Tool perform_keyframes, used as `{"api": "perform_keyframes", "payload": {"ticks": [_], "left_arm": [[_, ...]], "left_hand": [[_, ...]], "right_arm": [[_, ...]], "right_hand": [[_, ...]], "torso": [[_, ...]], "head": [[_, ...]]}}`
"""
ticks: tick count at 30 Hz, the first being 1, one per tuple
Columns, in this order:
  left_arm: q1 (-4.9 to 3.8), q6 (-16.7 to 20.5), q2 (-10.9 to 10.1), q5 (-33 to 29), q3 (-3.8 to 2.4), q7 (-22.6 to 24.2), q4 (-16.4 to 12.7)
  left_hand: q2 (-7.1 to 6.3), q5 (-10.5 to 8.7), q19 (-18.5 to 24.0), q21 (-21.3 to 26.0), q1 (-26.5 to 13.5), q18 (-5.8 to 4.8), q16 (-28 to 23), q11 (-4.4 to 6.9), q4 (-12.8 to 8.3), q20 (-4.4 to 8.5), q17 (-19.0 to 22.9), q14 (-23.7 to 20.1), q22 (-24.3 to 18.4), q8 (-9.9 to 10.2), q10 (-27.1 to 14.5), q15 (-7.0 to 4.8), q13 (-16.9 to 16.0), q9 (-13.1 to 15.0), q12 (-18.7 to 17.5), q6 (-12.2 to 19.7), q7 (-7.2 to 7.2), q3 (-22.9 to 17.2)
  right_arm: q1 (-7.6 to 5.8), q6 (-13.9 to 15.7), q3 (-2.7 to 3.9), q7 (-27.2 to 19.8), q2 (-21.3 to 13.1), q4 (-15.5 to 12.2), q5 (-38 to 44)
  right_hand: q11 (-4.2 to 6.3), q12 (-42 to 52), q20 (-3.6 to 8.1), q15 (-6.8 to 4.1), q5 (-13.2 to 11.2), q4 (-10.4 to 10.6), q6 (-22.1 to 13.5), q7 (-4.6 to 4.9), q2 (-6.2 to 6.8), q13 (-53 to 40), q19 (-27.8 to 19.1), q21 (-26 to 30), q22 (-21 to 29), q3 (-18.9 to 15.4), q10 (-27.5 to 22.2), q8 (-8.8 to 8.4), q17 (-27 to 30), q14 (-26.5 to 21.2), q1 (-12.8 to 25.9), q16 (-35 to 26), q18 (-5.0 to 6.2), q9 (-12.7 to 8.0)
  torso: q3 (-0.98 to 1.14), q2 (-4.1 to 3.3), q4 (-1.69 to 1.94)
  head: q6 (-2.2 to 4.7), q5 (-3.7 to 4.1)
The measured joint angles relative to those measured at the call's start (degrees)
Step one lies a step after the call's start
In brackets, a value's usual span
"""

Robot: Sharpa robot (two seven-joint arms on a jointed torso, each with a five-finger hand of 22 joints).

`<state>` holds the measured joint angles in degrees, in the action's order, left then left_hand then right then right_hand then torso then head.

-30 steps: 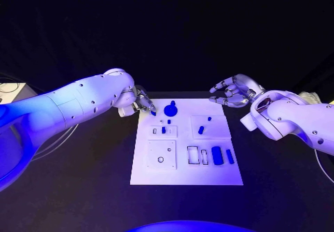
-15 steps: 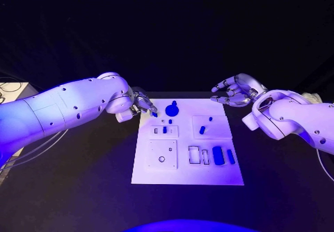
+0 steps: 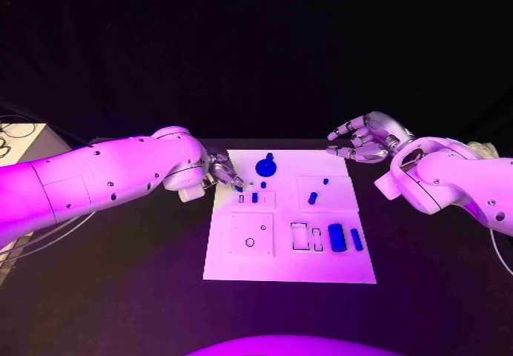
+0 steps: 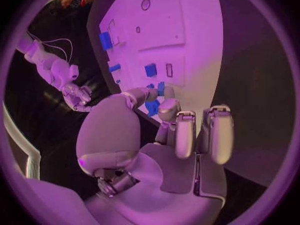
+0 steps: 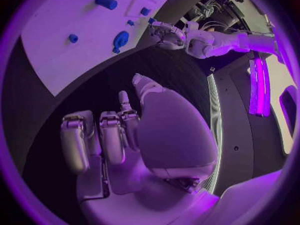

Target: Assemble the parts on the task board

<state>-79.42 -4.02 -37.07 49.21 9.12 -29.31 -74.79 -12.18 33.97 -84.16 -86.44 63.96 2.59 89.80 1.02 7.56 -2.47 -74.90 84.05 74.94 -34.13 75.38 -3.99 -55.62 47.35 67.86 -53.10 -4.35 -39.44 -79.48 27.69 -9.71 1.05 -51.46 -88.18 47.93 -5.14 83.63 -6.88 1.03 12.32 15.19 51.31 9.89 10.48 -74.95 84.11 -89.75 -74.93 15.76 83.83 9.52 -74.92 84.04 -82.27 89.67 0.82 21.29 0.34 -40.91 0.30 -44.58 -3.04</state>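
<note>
The white task board (image 3: 288, 263) lies mid-table. My left hand (image 3: 222, 175) hovers at its far left edge. In the left wrist view this hand (image 4: 181, 135) pinches a small blue part (image 4: 152, 107) between thumb and finger, just above the board (image 4: 187, 60). On the board lie a round blue part with a knob (image 3: 266, 167), a blue cylinder (image 3: 312, 198), a small peg (image 3: 326, 181) and two long blue bars (image 3: 338, 237). My right hand (image 3: 365, 141) hangs beyond the far right corner with its fingers apart and nothing in them.
A square plate with a hole (image 3: 250, 236) sits on the board's near left. Two empty slots (image 3: 299, 235) lie beside the bars. A small blue piece (image 3: 254, 197) stands in a recess near my left hand. Black table surrounds the board.
My left hand has moved nearer along the board's left edge with the small blue part in its pinch. The right hand has stayed in place.
</note>
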Motion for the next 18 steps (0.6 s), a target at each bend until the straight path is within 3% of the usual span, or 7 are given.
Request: {"api": "perform_keyframes", "payload": {"ticks": [7, 18], "left_arm": [[0.34, 0.08, -0.01, 2.35, 1.23, -0.61, -0.93], [0.45, 0.21, 0.63, 4.45, 1.44, -0.74, -1.43]], "left_hand": [[-0.09, 0.39, 0.0, 0.0, -0.09, 0.0, 0.0, 0.0, 0.0, 0.0, 0.0, 0.0, 0.0, 0.08, 0.0, 0.0, 0.0, 0.36, 0.0, -0.17, 0.16, 0.0], [-0.07, 0.41, 0.01, 0.0, -0.07, 0.0, 0.0, 0.2, 0.0, 0.0, 0.0, -0.01, -0.01, 0.09, 0.21, 0.01, 0.01, 0.8, 0.0, -0.19, 0.19, 0.0]], "right_arm": [[0.0, 0.0, 0.0, 0.0, 0.02, 0.03, 0.0], [0.01, -0.01, 0.0, -0.02, 0.07, 0.06, -0.01]], "right_hand": [[0.0, 0.0, 0.0, 0.0, 0.0, 0.16, 0.0, 0.0, 0.31, 0.01, 0.0, 0.0, 0.01, 0.16, 0.0, 0.0, 0.0, 0.0, 0.31, 0.0, 0.0, 0.0], [0.0, 0.0, 0.0, 0.0, 0.0, 0.16, 0.0, 0.0, 0.31, 0.01, 0.0, 0.0, 0.01, 0.16, 0.0, 0.0, 0.01, 0.0, 0.31, 0.0, 0.0, 0.0]], "torso": [[-0.01, -0.03, -0.12], [-0.02, -0.05, -0.14]], "head": [[-0.15, -0.1], [-0.41, 0.04]]}}
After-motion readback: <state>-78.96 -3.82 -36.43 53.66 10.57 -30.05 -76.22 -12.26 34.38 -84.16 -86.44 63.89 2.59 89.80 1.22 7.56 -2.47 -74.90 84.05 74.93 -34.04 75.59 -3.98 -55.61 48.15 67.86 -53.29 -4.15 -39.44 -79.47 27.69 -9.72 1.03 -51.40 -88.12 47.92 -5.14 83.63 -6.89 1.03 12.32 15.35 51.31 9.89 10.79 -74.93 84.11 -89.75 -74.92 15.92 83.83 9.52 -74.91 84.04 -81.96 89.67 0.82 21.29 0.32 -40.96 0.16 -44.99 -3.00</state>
